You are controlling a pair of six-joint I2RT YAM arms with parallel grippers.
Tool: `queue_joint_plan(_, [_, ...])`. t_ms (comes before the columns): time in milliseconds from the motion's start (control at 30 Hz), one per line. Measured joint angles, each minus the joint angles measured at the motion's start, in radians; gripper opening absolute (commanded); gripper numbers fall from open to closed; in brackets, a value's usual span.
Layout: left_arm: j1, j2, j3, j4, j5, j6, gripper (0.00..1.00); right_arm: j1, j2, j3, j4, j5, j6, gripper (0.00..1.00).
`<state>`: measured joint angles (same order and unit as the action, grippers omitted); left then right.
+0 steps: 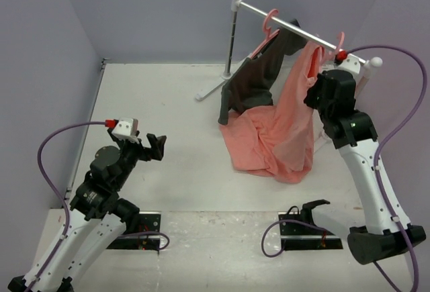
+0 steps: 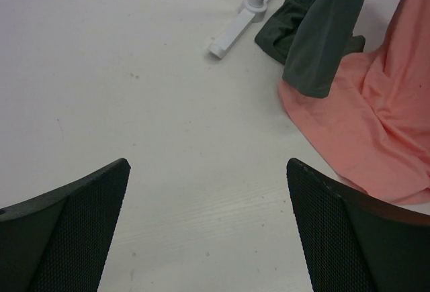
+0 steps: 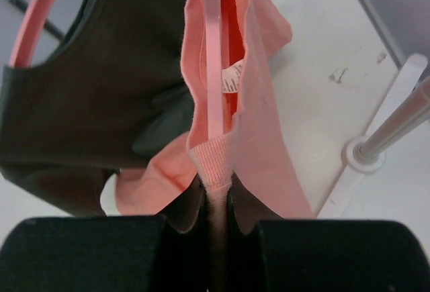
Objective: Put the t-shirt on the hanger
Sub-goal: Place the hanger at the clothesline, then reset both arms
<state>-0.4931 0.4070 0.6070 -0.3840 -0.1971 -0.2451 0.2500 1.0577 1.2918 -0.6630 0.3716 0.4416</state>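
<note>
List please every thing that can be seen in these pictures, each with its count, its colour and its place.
t-shirt: one, salmon pink, hanging by its neck near the rail, lower part lying on the table.
hanger: one, pink, inside the t-shirt's neck.
dark grey garment: one, hanging beside the t-shirt, on its left in the top view.
second hanger: one, pink, hooked on the rail, carrying the dark grey garment.
rack: one, white posts with a metal rail, at the far side.
table: one, white.
cables: two, purple, one on each arm.
left gripper: black, open, above bare table.
right gripper: black, shut on the hanger through the collar.
</note>
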Motion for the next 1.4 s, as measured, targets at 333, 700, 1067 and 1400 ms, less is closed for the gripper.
queue_joint_plan(333, [0.002, -0.010, -0.011, 0.000, -0.004, 0.002, 1.00, -0.091, 0.153, 0.097, 0.043, -0.037, 0.000, 0.00])
queue_joint_plan(700, [0.012, 0.005, -0.011, -0.001, -0.010, -0.001, 1.00, -0.095, 0.149, -0.108, 0.233, -0.075, 0.006, 0.66])
queue_joint_plan(1067, [0.297, 0.163, 0.003, -0.027, -0.137, -0.118, 1.00, -0.093, -0.103, -0.127, 0.163, -0.182, -0.021, 0.99])
queue_joint_plan(1400, [0.373, 0.148, 0.027, -0.046, -0.108, -0.104, 1.00, -0.028, -0.650, -0.266, 0.114, -0.176, -0.156, 0.99])
